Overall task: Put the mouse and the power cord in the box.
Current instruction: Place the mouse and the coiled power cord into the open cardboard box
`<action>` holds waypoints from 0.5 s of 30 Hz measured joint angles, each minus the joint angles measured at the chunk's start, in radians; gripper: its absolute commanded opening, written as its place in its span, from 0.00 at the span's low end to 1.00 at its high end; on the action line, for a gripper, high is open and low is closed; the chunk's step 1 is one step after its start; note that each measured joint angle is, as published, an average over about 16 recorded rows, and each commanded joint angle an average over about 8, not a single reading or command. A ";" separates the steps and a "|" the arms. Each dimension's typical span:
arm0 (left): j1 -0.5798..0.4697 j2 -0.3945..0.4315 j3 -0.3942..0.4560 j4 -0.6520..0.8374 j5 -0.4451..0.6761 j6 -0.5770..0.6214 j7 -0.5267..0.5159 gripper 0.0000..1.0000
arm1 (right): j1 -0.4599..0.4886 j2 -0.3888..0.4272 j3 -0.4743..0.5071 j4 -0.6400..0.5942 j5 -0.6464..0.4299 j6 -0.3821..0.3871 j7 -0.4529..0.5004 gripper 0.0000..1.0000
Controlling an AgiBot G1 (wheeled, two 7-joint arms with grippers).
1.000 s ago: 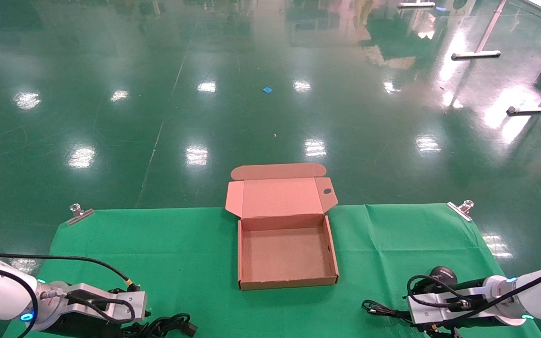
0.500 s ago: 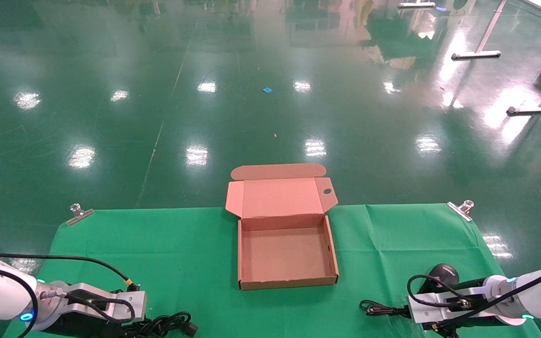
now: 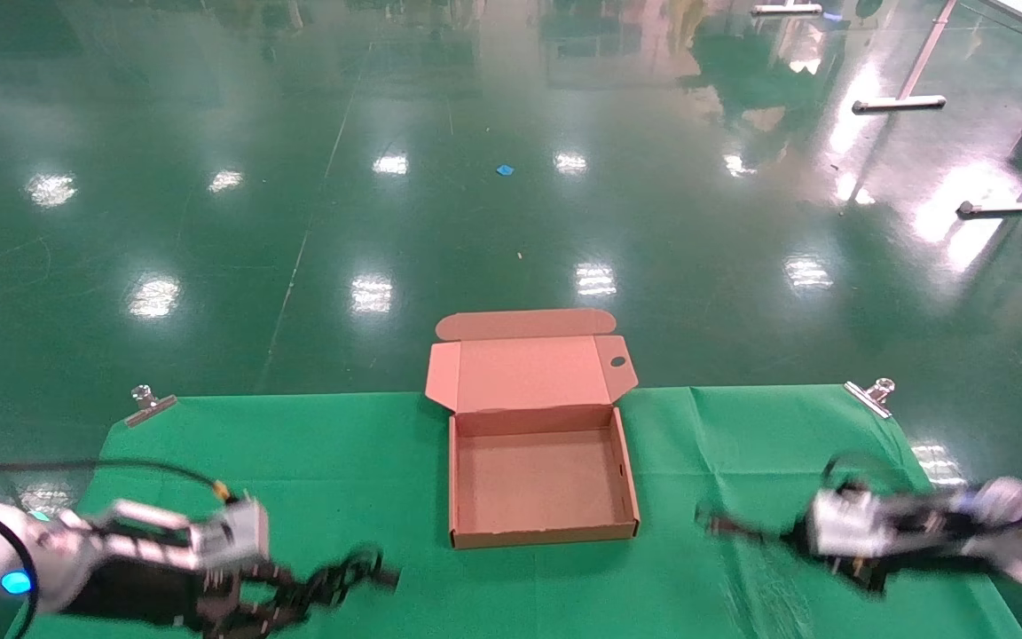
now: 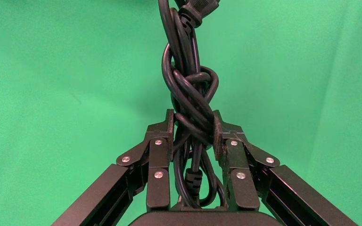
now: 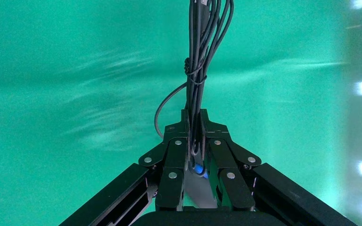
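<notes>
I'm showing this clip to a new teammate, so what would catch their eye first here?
First, the open, empty box at the middle of the green cloth. Then the two arms low at the near edge: the left end effector is clamped on the knotted power cord, and the right end effector grips the mouse's thin cable, its blue mark just showing.

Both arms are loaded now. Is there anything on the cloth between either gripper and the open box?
Nothing visible. The left gripper grips the power cord, the right gripper grips the mouse by its thin cable. Only bare green cloth lies between each and the box, whose lid is folded back.
</notes>
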 measured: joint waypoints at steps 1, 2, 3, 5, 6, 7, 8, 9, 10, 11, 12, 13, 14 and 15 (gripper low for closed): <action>-0.013 -0.009 -0.013 0.004 -0.019 0.023 -0.011 0.00 | 0.017 0.011 0.006 0.004 0.009 -0.015 0.004 0.00; -0.026 -0.017 -0.027 0.008 -0.039 0.045 -0.021 0.00 | 0.034 0.022 0.012 0.010 0.018 -0.029 0.009 0.00; -0.040 -0.025 -0.041 0.011 -0.058 0.067 -0.032 0.00 | 0.052 0.031 0.018 0.016 0.026 -0.044 0.014 0.00; -0.068 -0.038 -0.068 0.014 -0.097 0.105 -0.054 0.00 | 0.086 0.045 0.030 0.028 0.042 -0.072 0.026 0.00; -0.083 -0.043 -0.081 0.015 -0.116 0.122 -0.066 0.00 | 0.103 0.048 0.035 0.035 0.050 -0.085 0.034 0.00; -0.097 -0.047 -0.095 0.015 -0.135 0.137 -0.078 0.00 | 0.118 0.048 0.040 0.042 0.057 -0.096 0.042 0.00; -0.110 -0.049 -0.107 0.014 -0.153 0.150 -0.090 0.00 | 0.132 0.045 0.044 0.049 0.064 -0.104 0.050 0.00; -0.124 -0.050 -0.120 0.013 -0.171 0.162 -0.103 0.00 | 0.144 0.040 0.048 0.056 0.070 -0.111 0.058 0.00; -0.136 -0.050 -0.131 0.011 -0.187 0.171 -0.115 0.00 | 0.154 0.031 0.051 0.062 0.075 -0.116 0.067 0.00; -0.148 -0.048 -0.142 0.008 -0.203 0.178 -0.126 0.00 | 0.163 0.020 0.054 0.069 0.079 -0.118 0.074 0.00; -0.159 -0.045 -0.153 0.005 -0.218 0.182 -0.137 0.00 | 0.170 0.005 0.056 0.075 0.083 -0.118 0.082 0.00; -0.169 -0.041 -0.163 0.001 -0.232 0.184 -0.147 0.00 | 0.174 -0.012 0.058 0.080 0.086 -0.115 0.090 0.00; -0.179 -0.037 -0.172 -0.003 -0.245 0.184 -0.156 0.00 | 0.177 -0.031 0.059 0.084 0.089 -0.111 0.097 0.00; -0.187 -0.031 -0.180 -0.008 -0.257 0.183 -0.164 0.00 | 0.177 -0.053 0.060 0.087 0.091 -0.105 0.104 0.00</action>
